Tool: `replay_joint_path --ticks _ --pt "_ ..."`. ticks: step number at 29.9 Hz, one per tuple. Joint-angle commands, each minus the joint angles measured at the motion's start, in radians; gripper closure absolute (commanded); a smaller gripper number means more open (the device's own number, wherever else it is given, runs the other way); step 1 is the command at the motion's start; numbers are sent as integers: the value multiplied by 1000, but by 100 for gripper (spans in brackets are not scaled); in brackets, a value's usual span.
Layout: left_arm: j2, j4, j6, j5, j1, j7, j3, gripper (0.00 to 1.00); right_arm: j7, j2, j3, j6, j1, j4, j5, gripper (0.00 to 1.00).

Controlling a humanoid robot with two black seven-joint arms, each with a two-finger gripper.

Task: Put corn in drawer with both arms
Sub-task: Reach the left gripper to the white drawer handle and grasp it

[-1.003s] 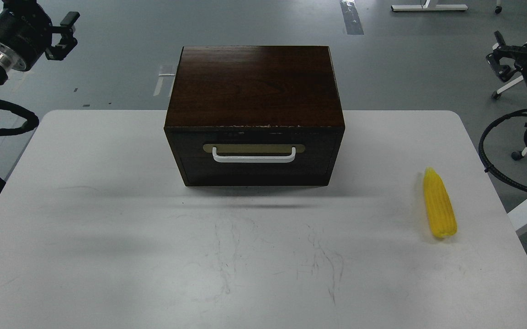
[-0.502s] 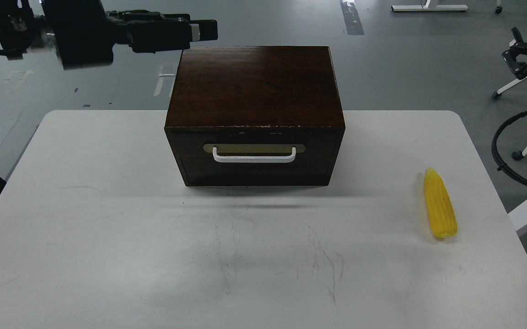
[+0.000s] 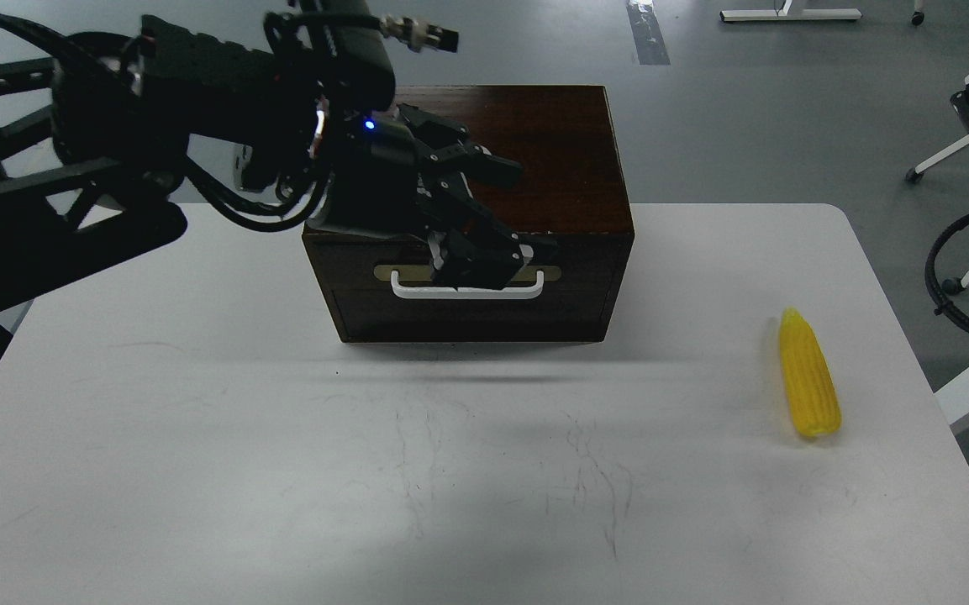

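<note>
Black left gripper (image 3: 505, 214), fingers spread, had swung from the far left toward the closed drawer's (image 3: 467, 290) white handle (image 3: 467, 291), likely to pull; corn (image 3: 808, 385) lay untouched on the counter (image 3: 198, 437).

- White table (image 3: 198, 437) with rounded corners — its top scuffed with fine dark scratches toward 6 o'clock.
- Grey smooth floor (image 3: 745, 126) beyond the table, with a strip of grey tape (image 3: 645, 32) at 12 o'clock.
- White frame foot (image 3: 789, 13) at 1 o'clock — lying flat on the floor.
- White caster-legged stand (image 3: 950, 151) at 2 o'clock.
</note>
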Motion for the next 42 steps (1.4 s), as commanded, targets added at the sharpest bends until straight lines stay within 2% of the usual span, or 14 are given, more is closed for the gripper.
replay_joint_path --ticks 1,6,13,16,27,42 --pt "-114 55 0 55 -62 -11 97 16 2 1 1 0 -2 0 0 0" --pt "-174 143 0 116 -69 -44 170 16 5 1 2 0 -8 -1 1 0" --pt "-247 258 0 121 -53 -54 185 17 11 1 2 0 -22 -1 1 0" --pt "-244 267 0 121 -53 -67 252 17 11 1 2 0 -23 -3 1 0" --pt "-240 326 0 124 -50 -73 346 16 11 -7 2 0 -25 -3 1 0" --pt "-226 327 0 159 -66 -87 368 16 11 -16 2 0 -30 -3 1 0"
